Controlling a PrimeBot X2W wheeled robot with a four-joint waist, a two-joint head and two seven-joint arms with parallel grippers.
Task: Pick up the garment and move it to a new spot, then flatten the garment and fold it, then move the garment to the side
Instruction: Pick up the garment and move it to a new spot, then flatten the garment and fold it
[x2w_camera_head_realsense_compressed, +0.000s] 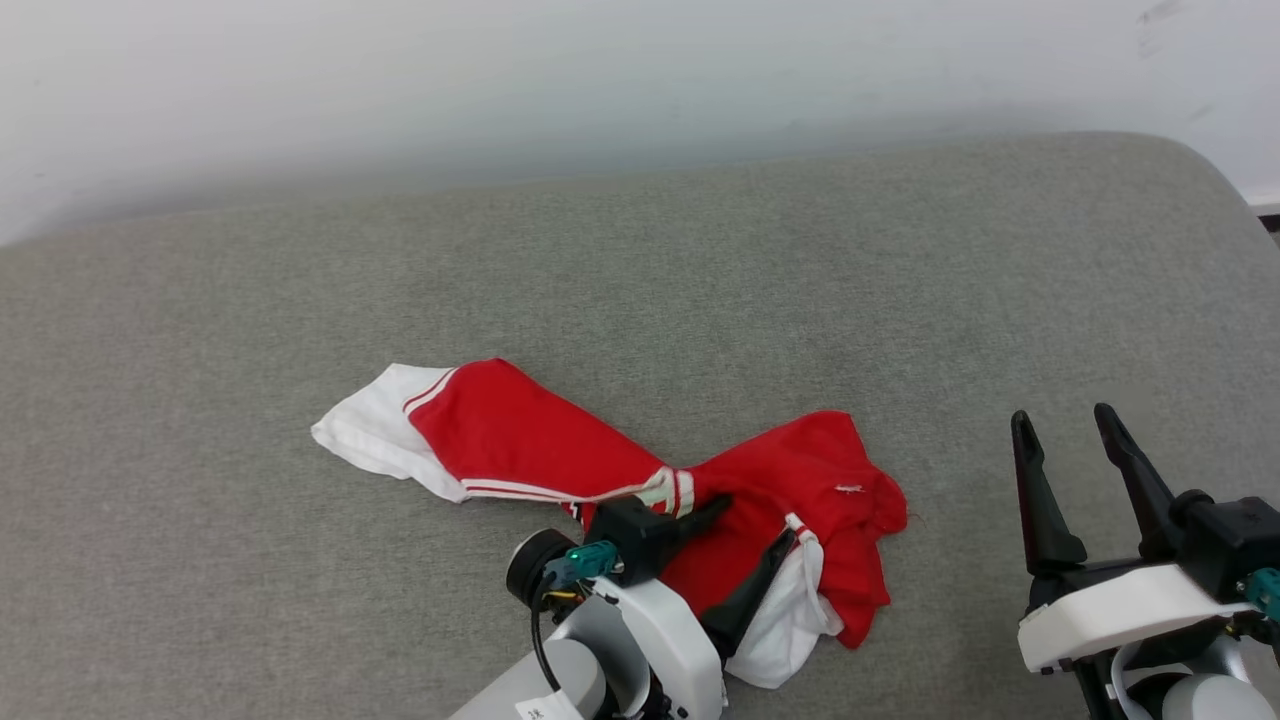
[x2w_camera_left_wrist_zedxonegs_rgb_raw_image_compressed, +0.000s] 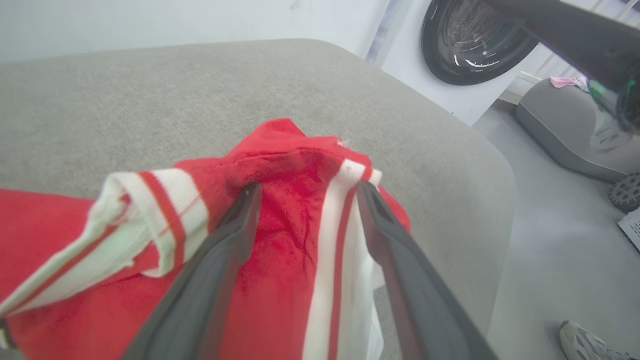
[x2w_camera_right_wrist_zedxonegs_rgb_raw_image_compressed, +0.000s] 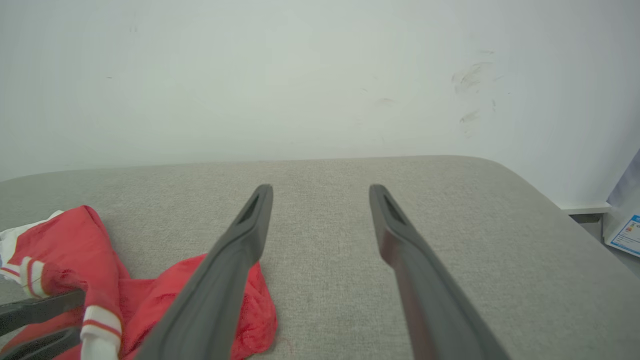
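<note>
One garment (x2w_camera_head_realsense_compressed: 520, 435) lies crumpled on the front middle of a grey cushion (x2w_camera_head_realsense_compressed: 700, 280): a twisted red knit strip with two white sleeves and striped trim. There are two grippers. The left gripper (x2w_camera_head_realsense_compressed: 752, 522) moves just above the garment's right half, fingers spread apart over red cloth, clamping nothing. The right gripper (x2w_camera_head_realsense_compressed: 1062, 418) sits well to the right over bare cushion, fingers apart and empty. Woven cushion lies open on all sides, out to a rounded far-right corner and the white wall (x2w_camera_head_realsense_compressed: 500, 80).

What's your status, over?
Left pincer open over shirt. Right pincer open, apart from it. Shirt crumpled on grey cushion. Nothing blocking.
</note>
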